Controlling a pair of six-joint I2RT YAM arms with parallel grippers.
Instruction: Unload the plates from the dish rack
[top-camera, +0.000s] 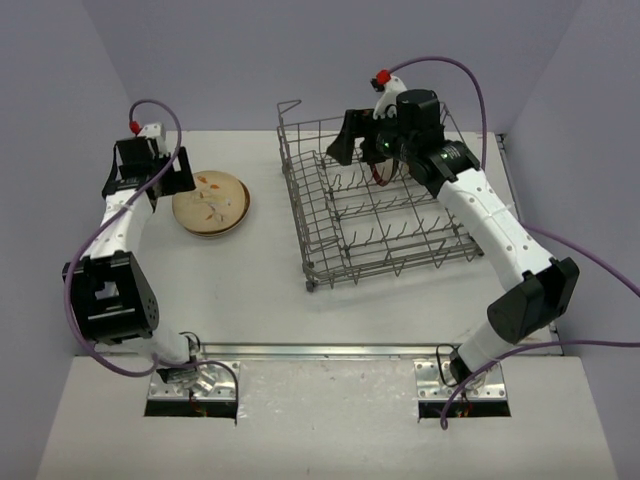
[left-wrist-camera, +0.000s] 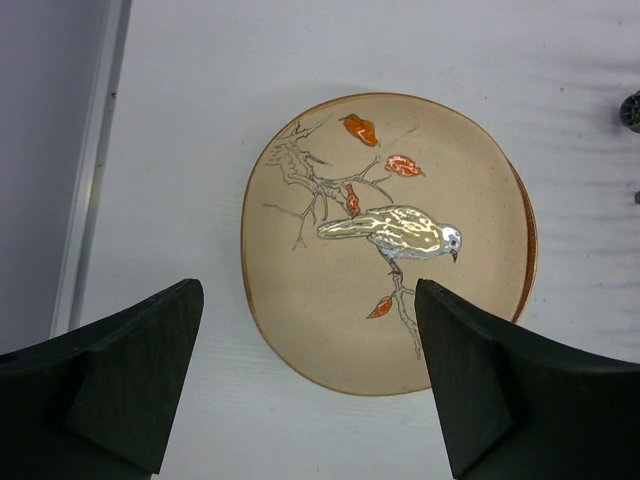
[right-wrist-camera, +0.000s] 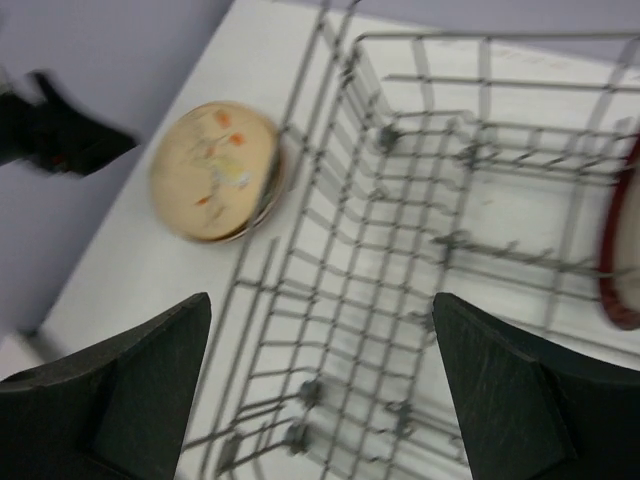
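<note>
My left hand (left-wrist-camera: 307, 295) hangs spread wide over the cream bird plate (left-wrist-camera: 385, 240), pinching nothing. That plate lies flat on the table (top-camera: 260, 290) to the left of the rack (top-camera: 293, 195), on top of at least one other whose brown edge peeps out. My right hand (right-wrist-camera: 322, 305) is spread too and empty, over the far end of the rack. The only plate I can see in there is the red-rimmed plate (right-wrist-camera: 620, 250), standing on edge among the tines just to my right. I judge that is my next pick. To do it well I should swing right, set my fingers across its rim from above, come down without catching the wires, close firmly, and lift straight up.
</note>
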